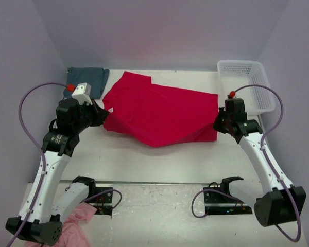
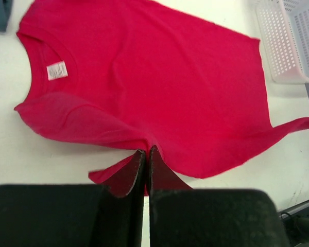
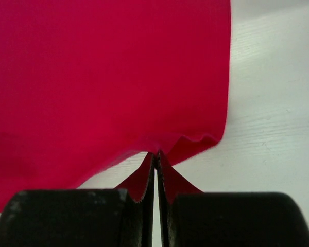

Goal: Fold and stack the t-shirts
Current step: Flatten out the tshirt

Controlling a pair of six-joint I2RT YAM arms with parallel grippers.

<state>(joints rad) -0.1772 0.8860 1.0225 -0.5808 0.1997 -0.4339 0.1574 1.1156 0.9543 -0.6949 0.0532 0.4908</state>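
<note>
Top external view: red t-shirt (image 1: pixel 162 113) lies across the middle of the tabletop (image 1: pixel 159 159), pulled between both hands.
Left hand (image 1: pixel 102 116): pinched tight on the shirt's left end.
Right hand (image 1: pixel 218 125): pinched tight on its near right corner.
Teal t-shirt (image 1: pixel 87 80): far left, just beside the red one.
Basket (image 1: pixel 240 63): far right.

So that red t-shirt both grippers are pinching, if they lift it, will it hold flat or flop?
Probably floppy: the red t-shirt puckers into points where the left gripper and right gripper pinch it, so its middle would likely sag. Likely light too, since small pinches of an edge seem enough to tug it taut.
</note>
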